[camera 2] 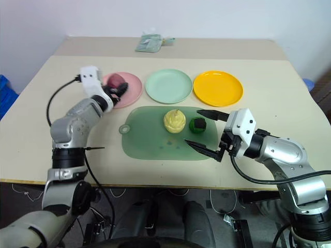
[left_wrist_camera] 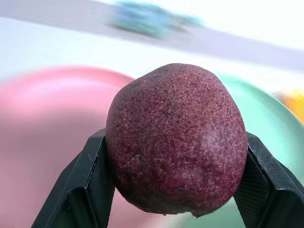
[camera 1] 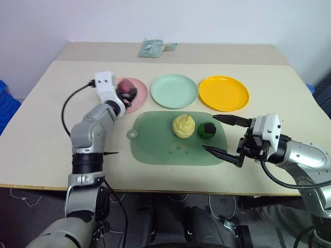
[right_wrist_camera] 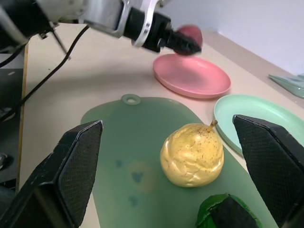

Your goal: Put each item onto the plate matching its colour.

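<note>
A humanoid robot's left hand [left_wrist_camera: 175, 190] grips a dark reddish-purple lump [left_wrist_camera: 175, 140] between its two black fingers [left_wrist_camera: 83, 190], holding it above the pink plate [camera 1: 138, 93] at the left end of a row of three plates on a pale tabletop [camera 1: 41, 129]. In the right wrist view the lump hangs clear of the pink plate's surface, over its far edge. The mint green plate [camera 1: 174, 91] sits in the middle of the row and the orange-yellow plate [camera 1: 223, 93] at the right, each just beside its neighbour and both bare. In front of the plates lies a translucent green mat [camera 1: 155, 142] with rounded corners and a small ring-shaped tab on its left side. On the mat's right half stands a pale yellow knobbly toy fruit [camera 1: 183, 126] with a short stem on its pointed top, and just to its right, close to it, a small dark green chunk [camera 1: 207, 129]. The right hand [camera 1: 221, 135] hovers at the mat's right edge with its fingers spread wide and nothing between them, pointing leftward toward the green chunk and holding nothing. A folded pale green packet [camera 1: 152, 48] lies at the far side of the tabletop, well apart from the plates. A black cable [camera 1: 67, 106] loops from the left wrist over the tabletop.
</note>
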